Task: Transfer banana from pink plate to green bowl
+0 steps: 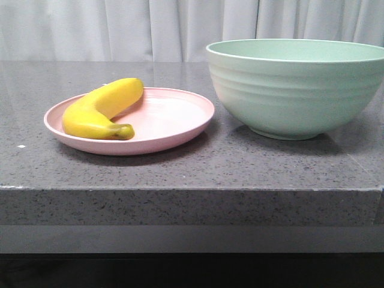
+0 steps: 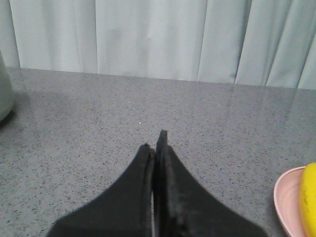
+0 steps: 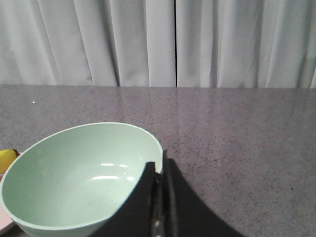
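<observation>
The yellow banana (image 1: 99, 108) lies on the left part of the pink plate (image 1: 174, 117), its stem tip toward the front. The green bowl (image 1: 297, 84) stands to the right of the plate, empty inside as the right wrist view (image 3: 79, 177) shows. Neither gripper shows in the front view. My left gripper (image 2: 155, 143) is shut and empty over bare counter, with the plate's rim (image 2: 286, 197) and a bit of banana (image 2: 310, 197) at the edge of its view. My right gripper (image 3: 158, 165) is shut and empty, held well above the height of the bowl's rim.
The grey speckled counter (image 1: 180, 168) has its front edge close to the plate and bowl. A white curtain (image 1: 150, 30) hangs behind. A pale object (image 2: 5, 94) sits at the edge of the left wrist view.
</observation>
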Controlling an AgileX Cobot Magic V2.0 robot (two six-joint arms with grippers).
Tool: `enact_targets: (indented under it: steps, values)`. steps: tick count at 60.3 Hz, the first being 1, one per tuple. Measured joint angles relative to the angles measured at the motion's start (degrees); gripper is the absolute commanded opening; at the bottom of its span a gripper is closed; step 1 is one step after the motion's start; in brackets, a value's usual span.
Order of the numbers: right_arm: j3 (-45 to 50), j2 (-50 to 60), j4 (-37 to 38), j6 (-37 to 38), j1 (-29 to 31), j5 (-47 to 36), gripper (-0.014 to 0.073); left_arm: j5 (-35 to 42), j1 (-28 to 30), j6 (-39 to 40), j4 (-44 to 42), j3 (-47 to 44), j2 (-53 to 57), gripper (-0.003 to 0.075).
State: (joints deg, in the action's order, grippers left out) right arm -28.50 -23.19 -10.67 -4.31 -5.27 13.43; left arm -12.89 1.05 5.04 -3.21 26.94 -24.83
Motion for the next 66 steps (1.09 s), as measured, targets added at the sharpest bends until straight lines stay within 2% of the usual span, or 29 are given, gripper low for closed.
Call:
enact_targets:
  steps: [3, 5, 7, 12, 14, 17, 20, 33, 38, 44, 54, 66]
  values:
    - [-0.1, -0.52, 0.0, 0.0, 0.0, 0.63, 0.0034, 0.0, 0.0, 0.0, -0.05, -0.01, 0.0, 0.0081]
    - [-0.13, -0.62, 0.0, 0.0, 0.0, 0.8, 0.0104, 0.0, 0.0, 0.0, -0.05, -0.01, 0.0, 0.0153]
    - [-0.13, -0.64, 0.0, 0.0, 0.0, 0.92, 0.0192, 0.0, 0.0, -0.09, -0.05, -0.01, 0.0, 0.0247]
    - [-0.13, -0.64, 0.1, 0.0, 0.0, 1.16, 0.0429, 0.0, 0.0, -0.09, -0.05, -0.01, 0.0, 0.0538]
    - [-0.13, -0.64, 0.1, 0.0, 0.0, 1.16, 0.0513, 0.0, 0.0, -0.09, -0.14, -0.01, 0.0, 0.0627]
    - [-0.13, -0.64, 0.1, 0.0, 0.0, 1.16, 0.0615, 0.0, 0.0, -0.09, -0.14, -0.01, 0.0, 0.0706]
    - [-0.13, -0.64, 0.1, 0.0, 0.0, 1.16, 0.0666, 0.0, 0.0, -0.09, -0.14, -0.01, 0.0, 0.0696]
    - [-0.13, -0.64, 0.1, 0.0, 0.0, 1.16, 0.0647, 0.0, 0.0, -0.09, 0.69, -0.01, 0.0, 0.0606]
    - [-0.13, -0.64, 0.1, 0.0, 0.0, 1.16, 0.0647, -0.41, 0.0, -0.09, 1.59, 0.22, -0.13, 0.0596]
    - [-0.13, -0.64, 0.1, 0.0, 0.0, 1.2, 0.0647, -4.95, -1.43, -0.78, 2.46, 2.86, -2.42, 0.0596]
    - [-0.13, -0.64, 0.1, 0.0, 0.0, 1.2, 0.0647, -15.22, -9.87, -2.67, 4.8, 10.84, -11.56, 0.0596]
    - [-0.13, -0.64, 0.1, 0.0, 0.0, 1.2, 0.0647, -24.04, -21.05, -2.67, 6.01, 20.17, -24.3, 0.0596]
